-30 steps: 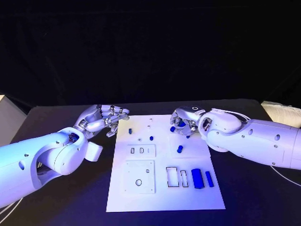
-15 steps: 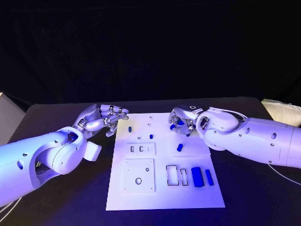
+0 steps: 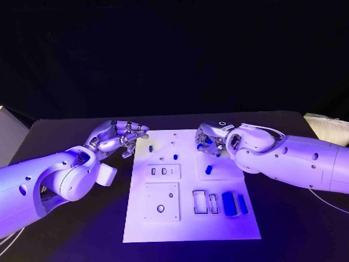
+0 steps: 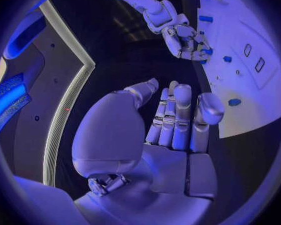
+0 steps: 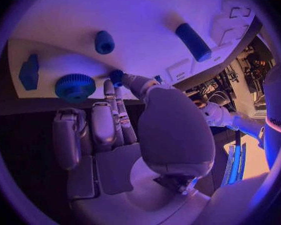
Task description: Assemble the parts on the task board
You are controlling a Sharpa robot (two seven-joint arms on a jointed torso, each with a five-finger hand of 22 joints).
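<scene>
My right hand is sitting over the far right part of the task board. In the right wrist view its fingertips are pinching a small blue peg between thumb and a finger, right at the board's surface. The rest of the fingers are lying curled alongside.

Just beside that pinch, a blue gear is lying near the board's edge, with a dark blue block next to it. A round blue knob is standing a bit further in on the board. A long blue cylinder is standing upright, well apart from my fingers.

My left hand is hanging just off the board's far left edge, above the black table. It's holding nothing. In the left wrist view the fingers are lying close together, side by side and slightly bent, thumb apart from them.

On the near half of the board, a wide blue bar and a thin blue bar are lying side by side, next to two empty rectangular slots. A small blue piece is sitting mid-board, below my right hand. Another small blue part is standing just beside my left fingers.
</scene>
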